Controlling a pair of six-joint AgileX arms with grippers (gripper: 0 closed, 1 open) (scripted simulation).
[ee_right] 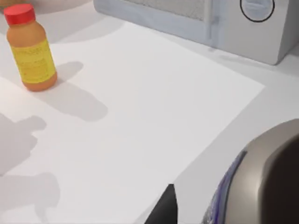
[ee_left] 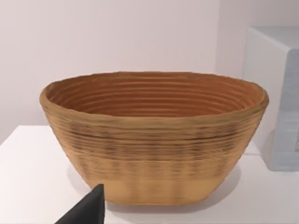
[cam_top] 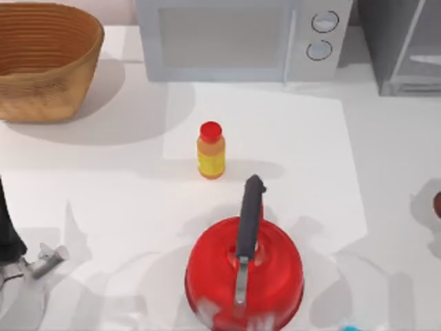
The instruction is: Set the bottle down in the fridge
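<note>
A sliver of the dark-brown bottle (cam_top: pixel 437 204) shows at the table's right edge in the top view. In the right wrist view a grey, blue-edged rounded body with a dark side (ee_right: pixel 261 177) looms very close; it looks like the bottle's label band. Of my right gripper I see one dark fingertip (ee_right: pixel 166 207) just beside it, and I cannot see whether it touches. The grey fridge (cam_top: pixel 406 48) with its slanted pale bar handle stands at the back right. My left gripper (cam_top: pixel 43 262) is parked at the front left.
A red kettle (cam_top: pixel 244 272) with a dark handle sits front centre. A yellow-orange bottle with a red cap (cam_top: pixel 211 150) stands mid-table. The silver microwave (cam_top: pixel 241 38) is at the back centre and a woven basket (cam_top: pixel 45 58) at the back left.
</note>
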